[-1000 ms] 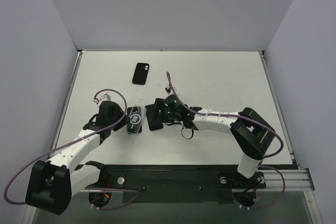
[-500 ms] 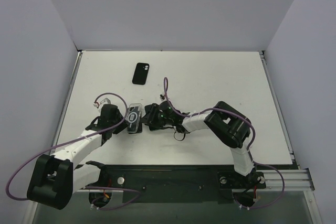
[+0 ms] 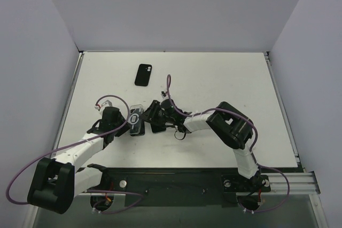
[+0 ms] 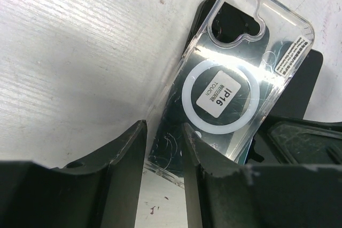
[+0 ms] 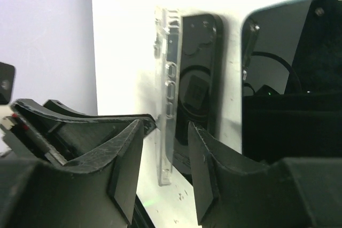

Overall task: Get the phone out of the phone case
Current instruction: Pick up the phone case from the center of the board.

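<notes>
- The clear plastic phone case with a white ring [image 3: 135, 122] lies back-up at 8 o'clock on the white table [image 3: 224, 78]. It sits askew against the glossy black slab phone [image 5: 283, 46] on its 3 o'clock side. Whether any phone edge is seated in it cannot be told.
- The left gripper [image 4: 162, 134], at the case's 9 o'clock, is part open astride the rim.
- The right gripper [image 5: 164, 132], at 3 o'clock, has its fingers apart astride the case wall and grips nothing.
- Risk: a thin rim hold slips under a sideways push, and case and phone slide off together.
- Risk: the flexed case snaps back over the phone.
- A second black phone-shaped slab [image 3: 143, 74] lies well apart at 11 o'clock.
</notes>
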`<state>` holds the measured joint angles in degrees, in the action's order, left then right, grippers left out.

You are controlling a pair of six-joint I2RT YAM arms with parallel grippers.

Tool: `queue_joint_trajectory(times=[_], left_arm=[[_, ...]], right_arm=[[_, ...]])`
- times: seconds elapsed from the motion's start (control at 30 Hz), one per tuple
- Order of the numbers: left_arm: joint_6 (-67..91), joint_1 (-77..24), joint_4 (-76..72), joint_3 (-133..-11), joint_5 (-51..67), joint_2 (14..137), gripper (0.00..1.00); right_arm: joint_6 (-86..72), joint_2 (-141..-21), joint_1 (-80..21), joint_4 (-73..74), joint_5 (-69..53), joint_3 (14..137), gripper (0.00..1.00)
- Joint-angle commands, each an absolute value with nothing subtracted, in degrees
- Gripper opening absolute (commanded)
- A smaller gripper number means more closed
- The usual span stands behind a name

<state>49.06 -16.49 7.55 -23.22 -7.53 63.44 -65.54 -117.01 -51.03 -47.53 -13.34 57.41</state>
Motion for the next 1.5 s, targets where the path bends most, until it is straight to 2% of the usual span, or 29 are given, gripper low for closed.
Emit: queue_joint_trajectory(times=[0.0, 0.3, 0.47, 0.97, 1.3, 1.47], left_arm=[[49.4, -16.2, 5.6, -22.5, -7.6, 63.5, 0.42], [49.9, -15.8, 5.8, -22.1, -7.8, 61.5, 0.41], [49.7, -15.6, 5.8, -22.1, -7.8, 61.7, 0.41], [50.2, -15.0, 3.8, -20.9, -6.9, 64.4, 0.41], [50.3, -14.8, 4.7, -21.5, -6.3, 62.7, 0.4], [50.0, -14.6, 4.5, -21.5, -5.9, 63.1, 0.4]], right_arm=[[-64.3, -117.6, -51.0, -49.3, -13.7, 61.9, 0.33], [-65.5, -121.0, -51.2, -48.1, -14.1, 66.6, 0.32], [-63.2, -118.3, -51.0, -45.3, -12.1, 63.2, 0.41], [-62.6, -114.0, -52.0, -46.8, -12.7, 58.2, 0.44], [-63.5, -117.9, -53.2, -46.9, -13.5, 63.2, 0.35], [-63.6, -117.8, -53.0, -46.4, -13.4, 62.8, 0.37]])
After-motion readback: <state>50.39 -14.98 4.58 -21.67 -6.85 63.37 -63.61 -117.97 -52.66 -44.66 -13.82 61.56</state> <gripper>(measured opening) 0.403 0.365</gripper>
